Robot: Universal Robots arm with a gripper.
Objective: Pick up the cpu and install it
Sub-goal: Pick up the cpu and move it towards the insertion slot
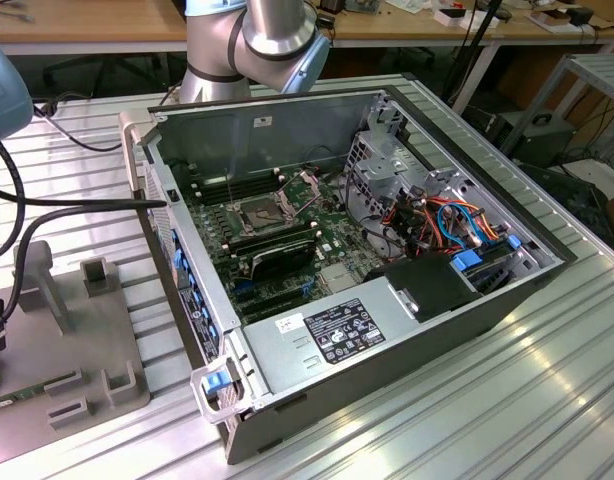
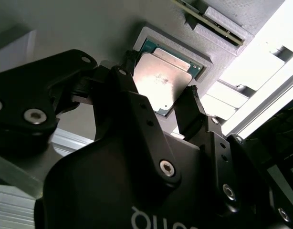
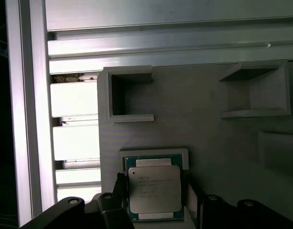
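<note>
Second wrist view: nearest you, the gripper [image 2: 158, 85] straddles the cpu [image 2: 166, 75]. You cannot tell whether it is clenched on the chip or merely set around it. The cpu lies flat, grey top up, in a shallow square pocket [image 3: 153, 152] of the grey fixture plate [image 3: 204, 136]. Beyond lies the slotted aluminium table [image 3: 161, 47].

Second wrist view: one corner of cpu [image 2: 163, 86] hidden behind gripper [image 2: 160, 78], contact there unreadable; exterior view: arm [image 1: 262, 35] cut off at 12 o'clock, grey fixture plate [image 1: 77, 340] at 8 o'clock.
</note>
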